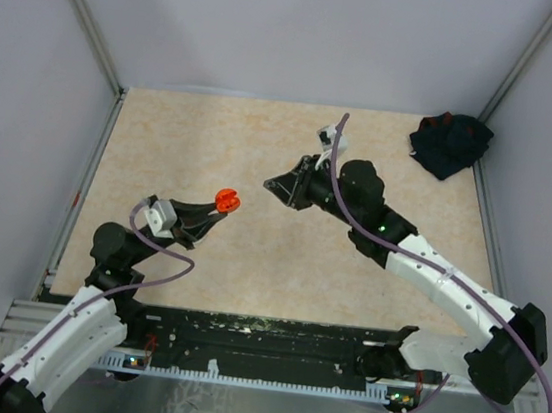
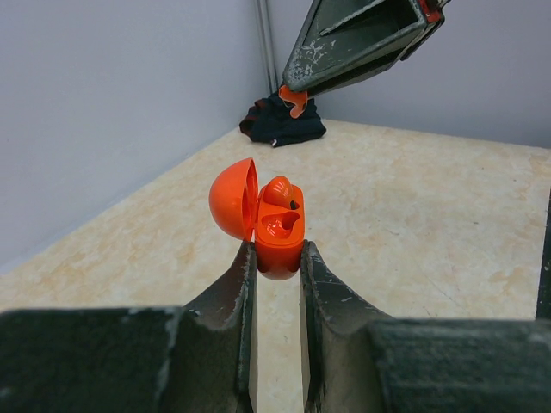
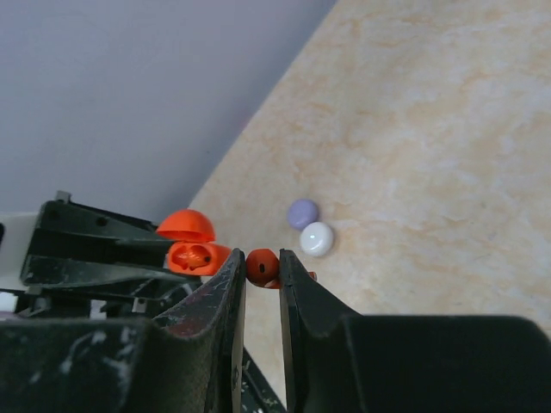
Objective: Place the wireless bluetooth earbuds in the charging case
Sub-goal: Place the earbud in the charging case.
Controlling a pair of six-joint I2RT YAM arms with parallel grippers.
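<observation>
My left gripper (image 1: 217, 209) is shut on the base of an open orange charging case (image 1: 227, 200) and holds it above the table. In the left wrist view the case (image 2: 280, 237) stands upright between the fingertips, its lid (image 2: 232, 198) swung left, and an orange-red earbud (image 2: 277, 189) sits in its upper socket. My right gripper (image 1: 272, 184) is shut on a second orange-red earbud (image 3: 262, 267) and hovers just right of the case (image 3: 194, 256). That earbud also shows in the left wrist view (image 2: 294, 100), above and beyond the case.
A lavender disc (image 3: 302, 212) and a white disc (image 3: 317, 238) lie side by side on the beige table below the grippers. A dark crumpled cloth (image 1: 450, 142) lies in the far right corner. Grey walls enclose the table.
</observation>
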